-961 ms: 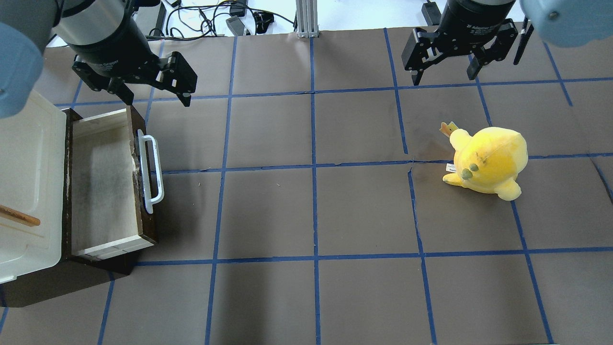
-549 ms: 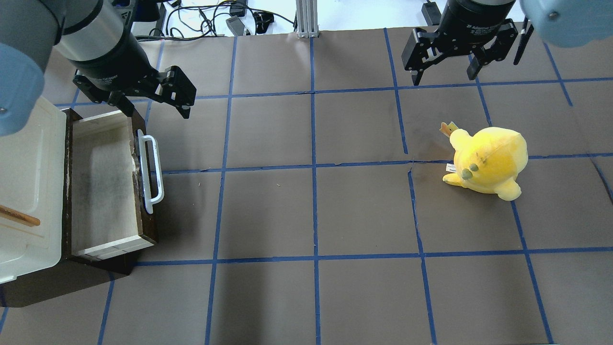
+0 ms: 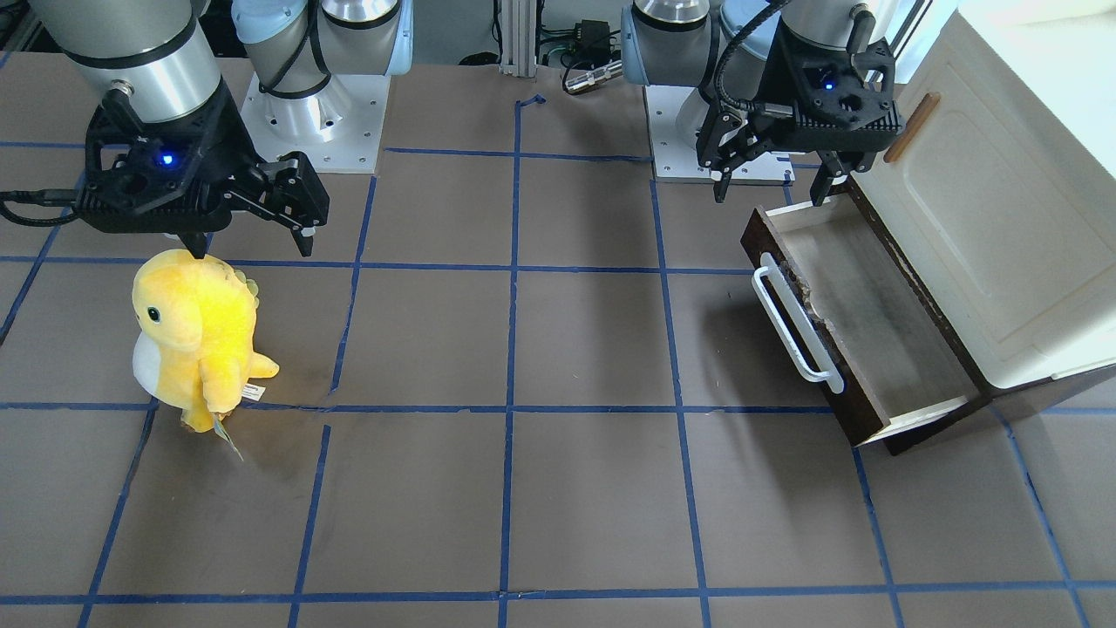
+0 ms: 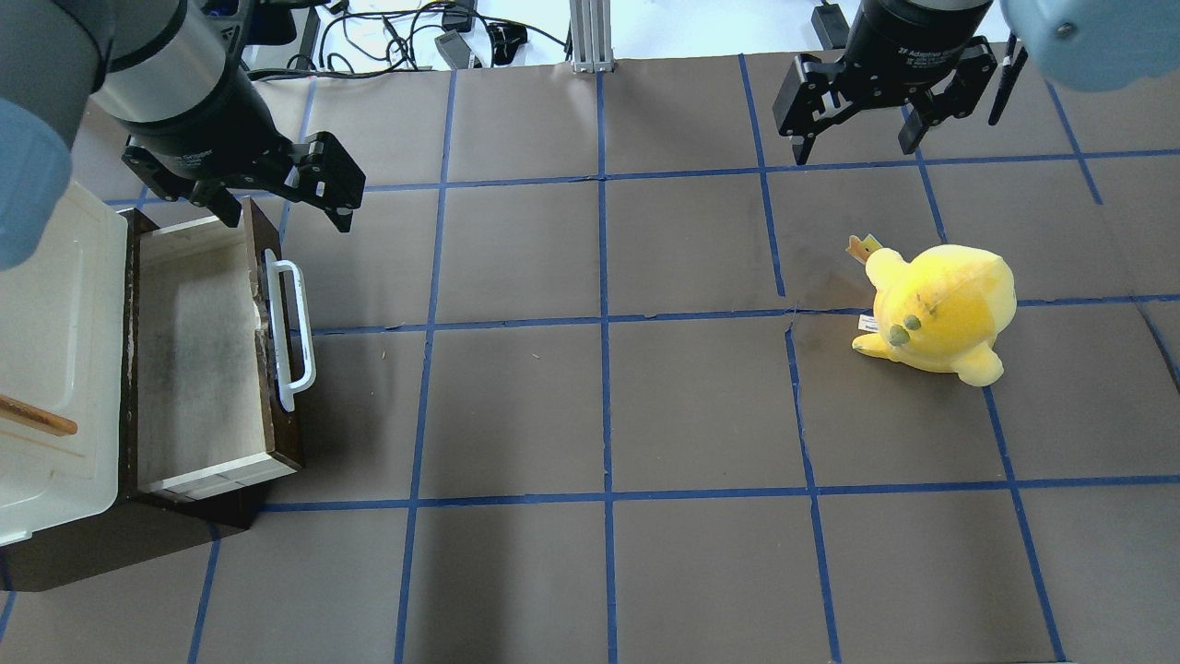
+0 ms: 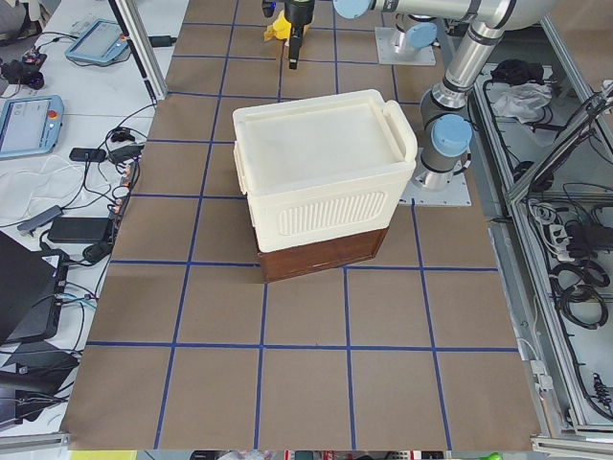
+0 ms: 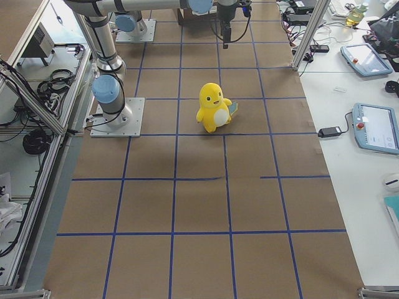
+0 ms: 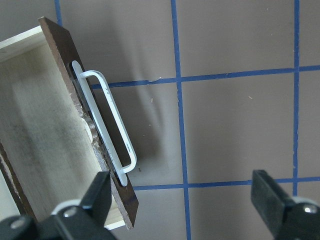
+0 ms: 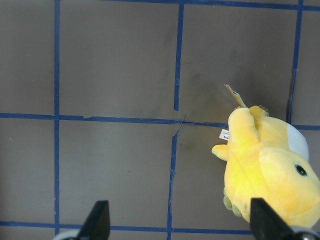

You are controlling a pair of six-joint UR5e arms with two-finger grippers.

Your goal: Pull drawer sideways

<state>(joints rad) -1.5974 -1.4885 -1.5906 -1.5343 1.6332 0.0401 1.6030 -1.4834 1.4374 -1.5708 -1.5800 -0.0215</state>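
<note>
The drawer [image 4: 194, 355] stands pulled out of the cabinet, with a dark brown front, a white bar handle [image 4: 290, 332] and a pale wood inside. It also shows in the front view [image 3: 881, 336] and the left wrist view [image 7: 45, 145]. My left gripper [image 4: 286, 217] is open and empty, hovering over the far end of the drawer front, with one finger over the drawer's inside and one over the table. It touches nothing. My right gripper [image 4: 855, 152] is open and empty, far to the right, above the table behind the plush.
The cream cabinet [image 4: 46, 350] with a small brown handle [image 4: 37, 417] sits on a dark base at the table's left edge. A yellow plush toy [image 4: 940, 314] stands on the right part of the table, below my right gripper [image 8: 180, 222].
My left gripper has moved a little left and nearer, over the far end of the drawer front. The drawer, the plush and the right gripper have not moved.
</note>
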